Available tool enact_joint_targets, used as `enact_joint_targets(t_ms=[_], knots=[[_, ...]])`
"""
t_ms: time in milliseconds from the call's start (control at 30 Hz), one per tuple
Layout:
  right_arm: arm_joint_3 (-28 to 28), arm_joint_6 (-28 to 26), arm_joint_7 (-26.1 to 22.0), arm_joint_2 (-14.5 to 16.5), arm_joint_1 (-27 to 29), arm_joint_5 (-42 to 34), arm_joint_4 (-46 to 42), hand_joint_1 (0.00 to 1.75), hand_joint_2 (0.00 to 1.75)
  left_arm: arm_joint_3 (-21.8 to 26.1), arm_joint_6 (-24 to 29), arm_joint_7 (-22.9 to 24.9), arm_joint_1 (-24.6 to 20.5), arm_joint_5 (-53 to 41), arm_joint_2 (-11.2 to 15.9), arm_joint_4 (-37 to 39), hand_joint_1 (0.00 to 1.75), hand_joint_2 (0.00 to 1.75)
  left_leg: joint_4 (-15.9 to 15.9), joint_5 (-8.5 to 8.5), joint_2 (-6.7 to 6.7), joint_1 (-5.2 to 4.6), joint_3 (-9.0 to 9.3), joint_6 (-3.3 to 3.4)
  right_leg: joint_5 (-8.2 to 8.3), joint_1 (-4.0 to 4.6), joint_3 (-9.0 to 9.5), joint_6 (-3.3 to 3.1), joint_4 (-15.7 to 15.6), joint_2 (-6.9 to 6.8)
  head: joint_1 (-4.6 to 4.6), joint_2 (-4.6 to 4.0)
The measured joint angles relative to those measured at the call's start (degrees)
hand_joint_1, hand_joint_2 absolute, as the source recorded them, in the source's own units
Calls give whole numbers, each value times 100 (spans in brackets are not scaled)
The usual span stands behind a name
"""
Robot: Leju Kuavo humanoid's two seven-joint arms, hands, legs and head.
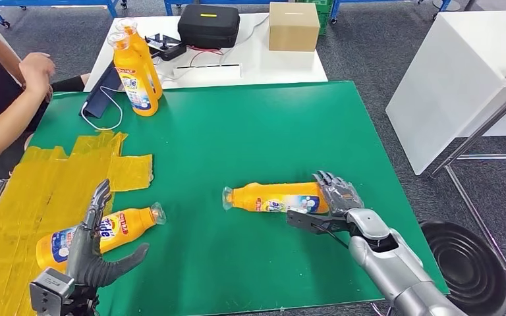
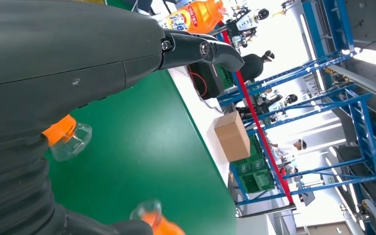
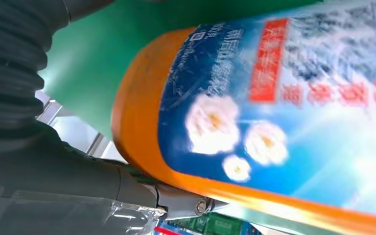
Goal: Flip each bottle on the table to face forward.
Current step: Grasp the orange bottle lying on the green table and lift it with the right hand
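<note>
Orange detergent bottle (image 1: 277,197) lies mid table (image 1: 250,131), my right hand (image 1: 337,195) open at its base. Second bottle (image 1: 95,232) lies near my left hand (image 1: 95,253), fingers spread, holding nothing. Two bottles (image 1: 135,69) stand upright at the far edge, so I judge half left.
</note>
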Motion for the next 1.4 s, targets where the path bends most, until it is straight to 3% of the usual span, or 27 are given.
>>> enact_joint_targets(t_ms=[133,267,367,733,1033,1067,1167,1200,1400], knots=[[40,38,-20,81,-58,84,138,2,175,-21,-21,9,-8,1,-2,1,0,175,0,-1,4,0,4,0,0,0,1,0,0,3,1,-1],[202,144,-42,198,-238,329,486,165,175,-53,-74,53,-113,2,-2,27,0,175,-1,-10,22,0,29,-7,0,0,14,-1,-2,23,1,0],[377,164,-72,317,-375,469,868,175,175,-104,-99,80,-230,2,-2,88,0,175,-3,-20,36,1,59,-15,-1,2,37,-2,-4,37,2,-1],[666,151,-108,621,-672,544,1566,175,175,-199,-101,92,-406,8,-2,215,0,175,-7,-112,103,36,265,-45,-63,31,173,-35,-9,106,3,-1],[686,137,-144,711,-752,502,1705,174,175,-213,-101,93,-458,11,-2,233,0,175,-6,-124,122,48,277,-54,-64,47,219,-41,-8,125,3,-1],[686,136,-145,714,-757,498,1712,146,175,-213,-101,93,-460,11,-2,234,0,175,-6,-126,123,48,277,-54,-66,47,219,-40,-9,125,3,0],[686,139,-151,723,-768,486,1724,16,175,-214,-101,92,-463,11,-2,234,0,175,-6,-125,125,49,275,-53,-66,47,220,-39,-8,127,4,0],[686,140,-152,727,-770,484,1727,0,175,-214,-100,92,-464,11,-2,234,0,175,-6,-125,125,49,275,-54,-65,47,220,-39,-8,128,4,-1],[695,138,-97,768,-793,509,1735,0,175,-213,-86,92,-465,18,-2,234,0,175,-6,-125,125,50,270,-54,-66,47,220,-38,-7,129,2,-1]])
